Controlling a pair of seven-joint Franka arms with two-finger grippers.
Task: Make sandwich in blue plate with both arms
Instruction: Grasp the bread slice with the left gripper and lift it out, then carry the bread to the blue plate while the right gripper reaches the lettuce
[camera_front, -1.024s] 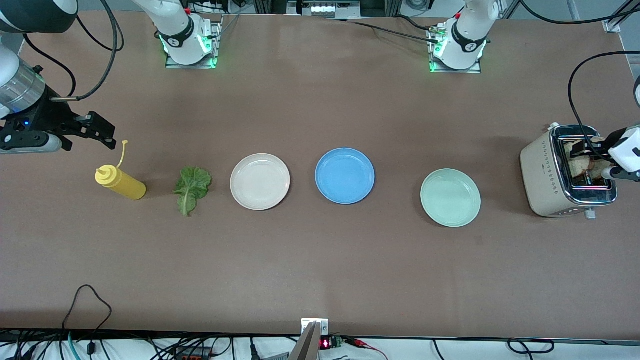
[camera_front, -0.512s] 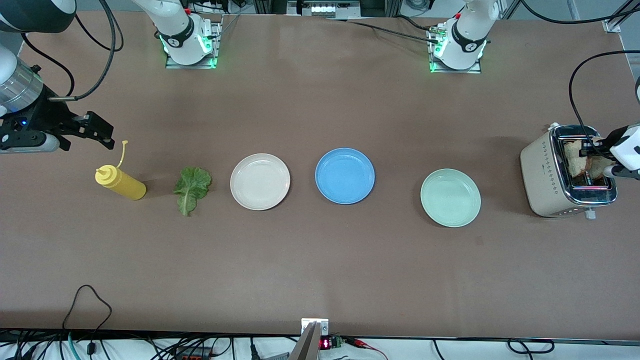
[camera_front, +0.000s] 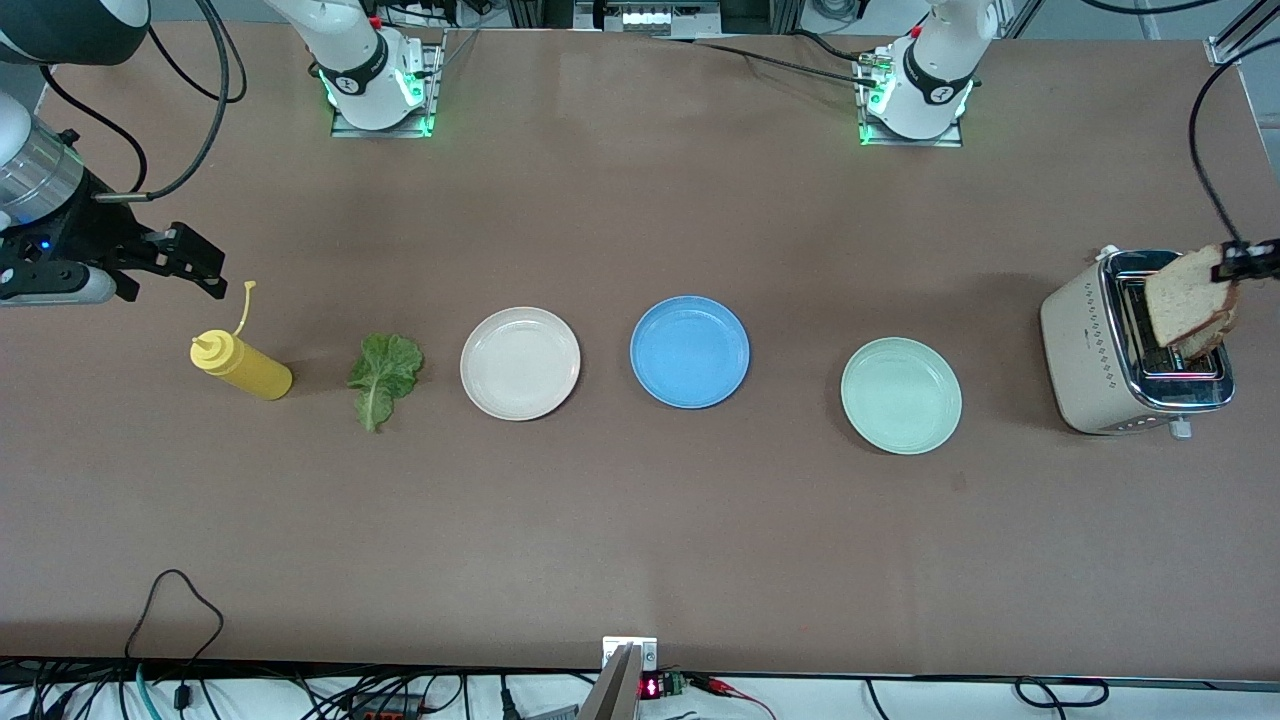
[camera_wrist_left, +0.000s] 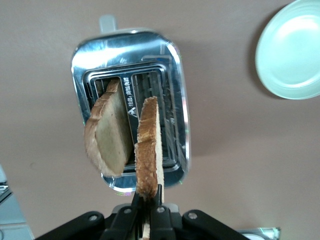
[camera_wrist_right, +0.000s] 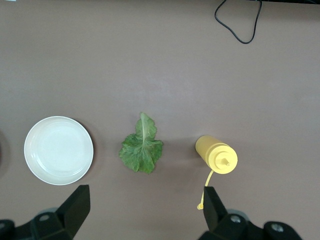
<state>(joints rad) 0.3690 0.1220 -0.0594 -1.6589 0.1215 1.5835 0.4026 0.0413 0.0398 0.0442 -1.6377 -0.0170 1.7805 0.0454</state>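
At the front view's left edge, the right gripper (camera_front: 185, 262) waits with fingers spread wide above the table by the yellow mustard bottle (camera_front: 240, 365). Moving right along the row: lettuce leaf (camera_front: 383, 375), white plate (camera_front: 520, 363), the bare blue plate (camera_front: 690, 351), green plate (camera_front: 901, 395). At the right edge, the left gripper (camera_wrist_left: 146, 212) pinches a bread slice (camera_wrist_left: 147, 150) by its edge over the toaster (camera_front: 1085, 350); a second slice (camera_wrist_left: 107, 135) still stands in its slot.

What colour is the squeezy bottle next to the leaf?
Yellow. The bottle shows best in the front view.
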